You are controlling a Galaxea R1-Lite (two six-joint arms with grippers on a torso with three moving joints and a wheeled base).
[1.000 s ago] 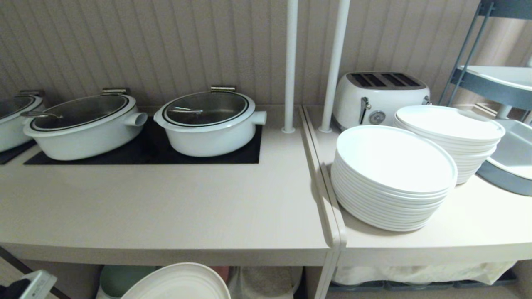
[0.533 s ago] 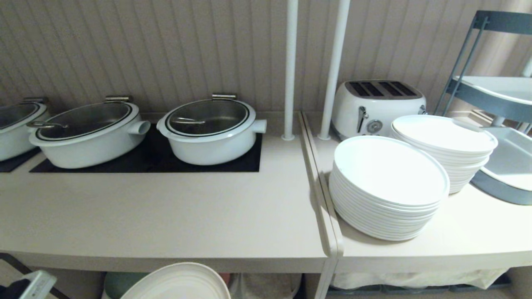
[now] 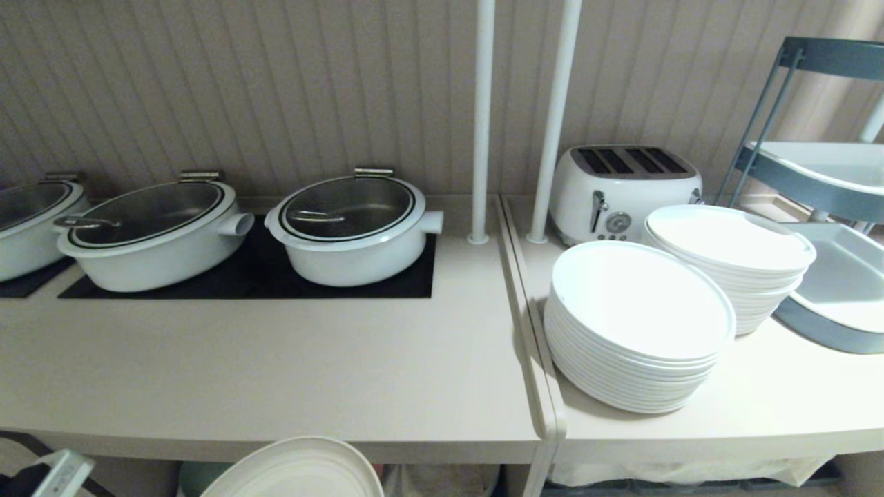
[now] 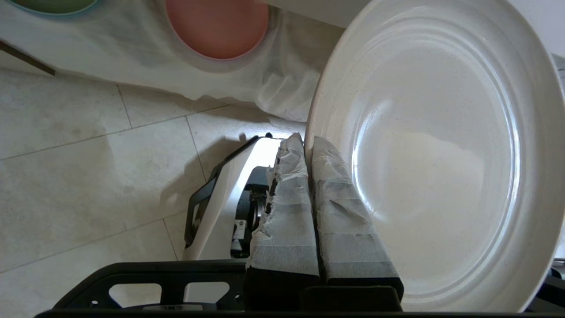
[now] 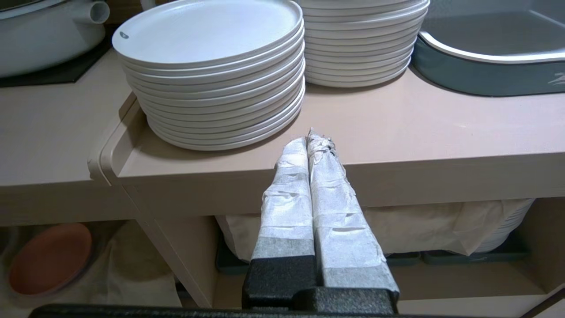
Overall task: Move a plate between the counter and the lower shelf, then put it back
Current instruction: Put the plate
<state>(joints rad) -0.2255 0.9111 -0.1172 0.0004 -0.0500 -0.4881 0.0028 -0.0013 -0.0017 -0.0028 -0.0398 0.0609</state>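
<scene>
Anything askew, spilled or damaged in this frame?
Nothing spilled or broken. Only the tape wrapping on both hands looks frayed and worn.

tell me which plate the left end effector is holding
The cream plate with ringed grooves, pinched at its rim by the left end effector. The pink plate lies on the shelf cloth.

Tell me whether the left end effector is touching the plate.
Touching. The left wrist view shows the left end effector clamped shut on the rim of the plate, with no gap at the rim.
</scene>
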